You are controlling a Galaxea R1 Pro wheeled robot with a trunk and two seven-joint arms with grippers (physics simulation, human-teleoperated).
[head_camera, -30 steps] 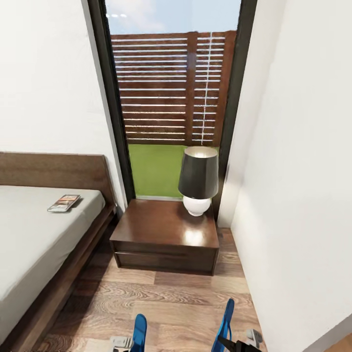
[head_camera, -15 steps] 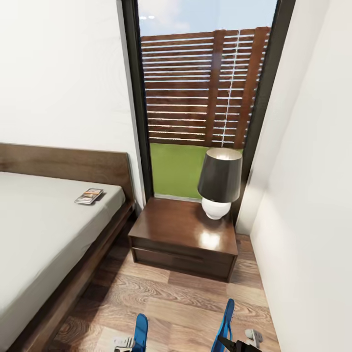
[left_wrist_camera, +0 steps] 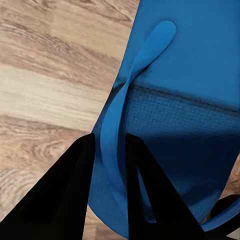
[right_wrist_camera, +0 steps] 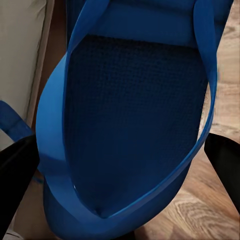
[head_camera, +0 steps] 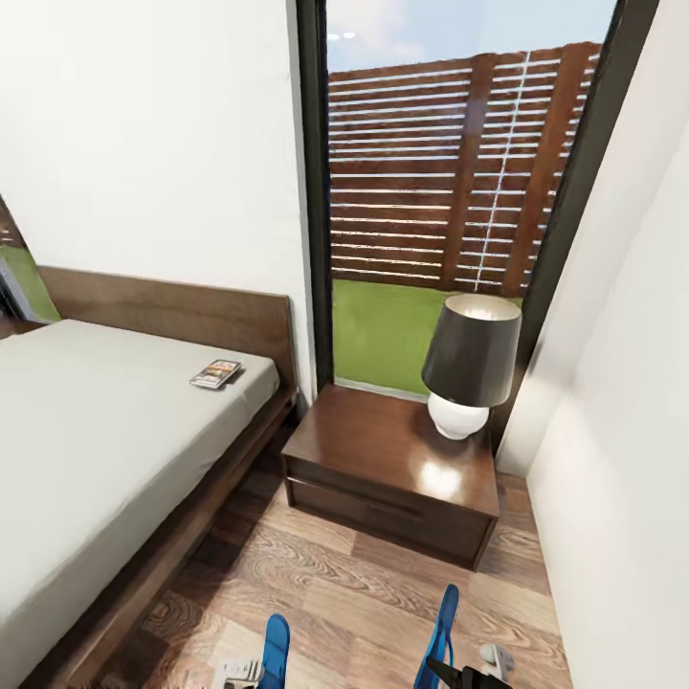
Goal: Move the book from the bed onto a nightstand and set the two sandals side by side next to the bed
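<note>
Head view: the left claw (head_camera: 251, 670) and right claw (head_camera: 469, 670) each carry a sandal (head_camera: 275, 651) (head_camera: 440, 636) on edge. Ahead lies open floor (head_camera: 344, 593) between bed (head_camera: 86, 478) and wall, ending at the nightstand (head_camera: 392, 474). The book (head_camera: 215, 373) lies near the right edge of the mattress. The view has swung left.

Left wrist: fingers (left_wrist_camera: 65, 195) pinch a strap (left_wrist_camera: 115, 135).

Right wrist: fingers (right_wrist_camera: 222, 160) clamp the second sandal (right_wrist_camera: 135, 125).

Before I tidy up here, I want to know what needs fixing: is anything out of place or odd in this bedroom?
The book lies on the bed, not on the nightstand. Each claw carries a sandal on edge above the floor. The lamp stands upright; nothing looks spilled or damaged.
</note>
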